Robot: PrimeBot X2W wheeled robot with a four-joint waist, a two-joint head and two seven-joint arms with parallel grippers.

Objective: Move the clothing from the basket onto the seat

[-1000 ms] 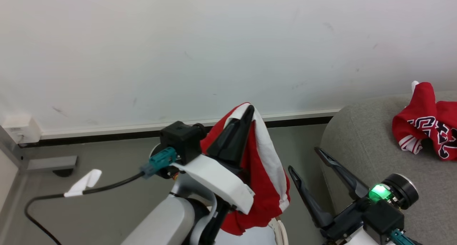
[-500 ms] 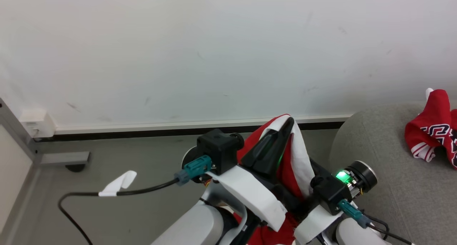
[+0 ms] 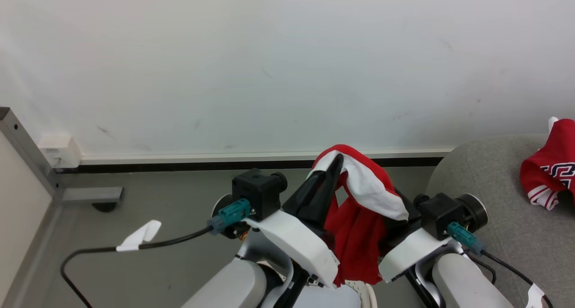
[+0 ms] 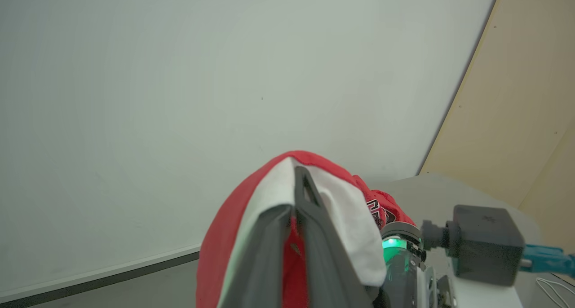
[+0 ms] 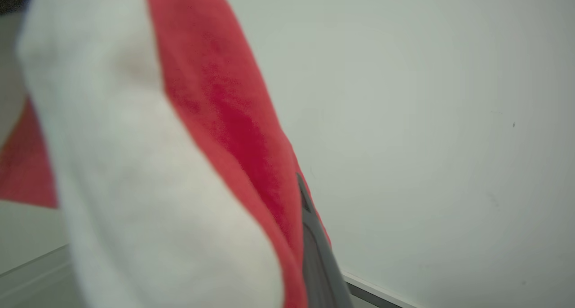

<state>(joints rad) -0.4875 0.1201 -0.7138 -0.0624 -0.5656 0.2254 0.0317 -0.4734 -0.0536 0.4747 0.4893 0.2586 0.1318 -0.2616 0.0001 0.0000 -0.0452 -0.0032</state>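
Right hand newly at clothing; mostly cloth-covered

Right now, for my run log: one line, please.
left pincer: shut on red garment, raised | right pincer: shut on same garment | sofa: lettered garment on it

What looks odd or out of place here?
Nothing is spilled or damaged. A red garment hangs bunched from the left end effector, its white band pulled sideways to the right end effector. A second garment lies crumpled on the sofa.
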